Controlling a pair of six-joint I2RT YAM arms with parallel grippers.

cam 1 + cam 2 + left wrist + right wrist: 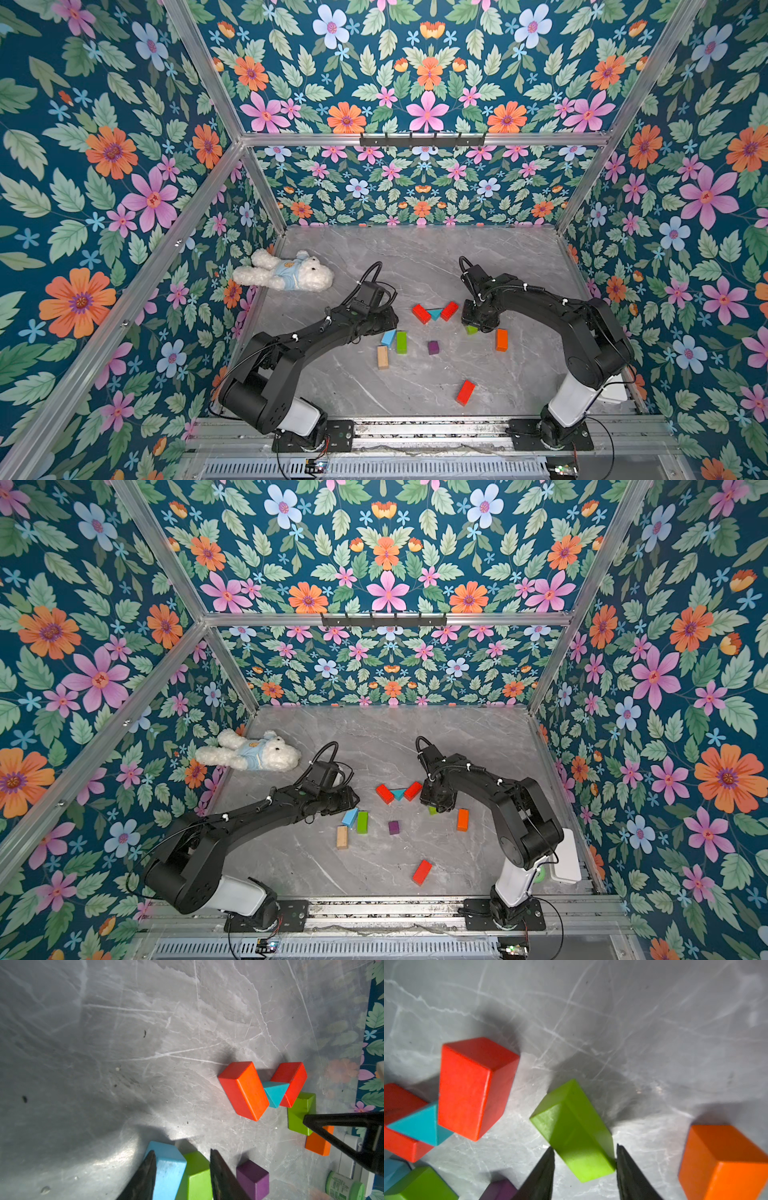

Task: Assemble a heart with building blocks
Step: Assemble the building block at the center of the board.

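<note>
Two red blocks (421, 313) (449, 310) form a V with a teal triangle (435, 314) wedged in its notch. My right gripper (585, 1146) (478, 325) is open around a slanted green block (571, 1126) right of that V. My left gripper (182, 1150) (388, 325) hovers with its jaws apart over the ends of a light blue block (168, 1172) and a second green block (196, 1176), which lie side by side. A purple cube (433, 347), an orange block (501, 340), a natural-wood block (382, 357) and a third red block (465, 392) lie loose.
A white plush bear (286, 272) lies at the back left by the wall. A green round container (539, 874) and a white box (565, 860) sit behind the right arm's base. Flowered walls close in the grey marble table (415, 257) on three sides.
</note>
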